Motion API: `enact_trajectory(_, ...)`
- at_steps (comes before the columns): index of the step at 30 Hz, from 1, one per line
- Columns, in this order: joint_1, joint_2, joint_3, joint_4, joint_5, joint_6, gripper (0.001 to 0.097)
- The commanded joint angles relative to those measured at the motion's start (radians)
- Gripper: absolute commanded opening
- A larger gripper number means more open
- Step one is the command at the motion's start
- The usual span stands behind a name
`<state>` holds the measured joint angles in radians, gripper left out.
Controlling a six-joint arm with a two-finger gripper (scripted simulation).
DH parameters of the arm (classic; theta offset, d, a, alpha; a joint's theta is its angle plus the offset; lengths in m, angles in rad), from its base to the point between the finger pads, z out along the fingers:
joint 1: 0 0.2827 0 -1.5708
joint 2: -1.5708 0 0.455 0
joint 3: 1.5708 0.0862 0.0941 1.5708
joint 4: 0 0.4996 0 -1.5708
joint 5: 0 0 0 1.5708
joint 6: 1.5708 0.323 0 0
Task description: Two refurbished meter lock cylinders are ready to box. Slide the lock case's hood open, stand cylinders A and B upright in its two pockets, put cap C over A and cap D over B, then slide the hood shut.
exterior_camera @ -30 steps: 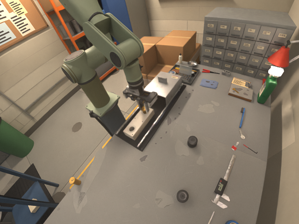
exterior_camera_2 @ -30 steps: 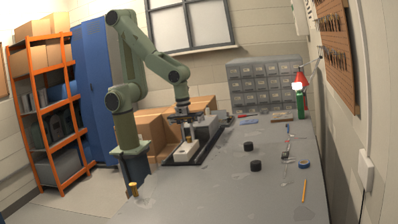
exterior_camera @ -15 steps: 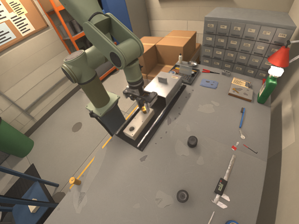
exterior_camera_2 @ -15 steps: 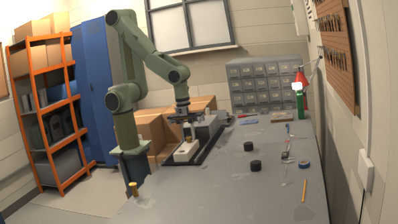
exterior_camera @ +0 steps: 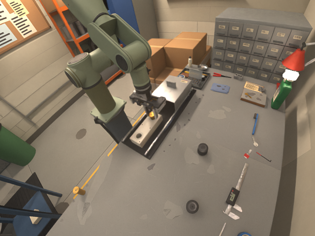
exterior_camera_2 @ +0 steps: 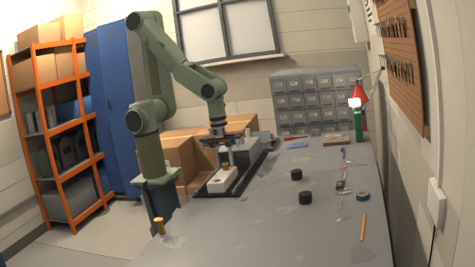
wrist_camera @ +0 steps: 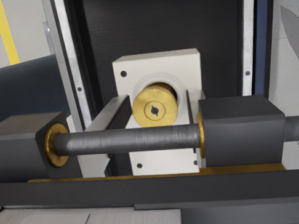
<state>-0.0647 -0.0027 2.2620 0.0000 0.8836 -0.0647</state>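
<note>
A brass lock cylinder stands upright in the far pocket of the white pocket block, and my gripper hangs open right over it, holding nothing. The near pocket is empty. The metal hood sits slid back at the far end of the black base. A second brass cylinder stands upright at the table's near left edge. Two black caps rest on the table to the right.
A tool tray sits behind the hood, with cardboard boxes and a drawer cabinet beyond. A caliper, a blue brush, keys and a green bottle lie along the right side.
</note>
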Motion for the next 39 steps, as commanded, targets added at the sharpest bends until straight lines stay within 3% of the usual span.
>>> enact_trajectory(1, 0.000, 0.000, -0.001, 0.000, 0.000, 0.000, 0.0475)
enact_trajectory(11, 0.000, -0.006, -0.003, 0.000, 0.006, 0.000, 0.0475)
enact_trajectory(39, 0.000, -0.096, -0.024, 0.000, 0.117, 0.000, 0.0475)
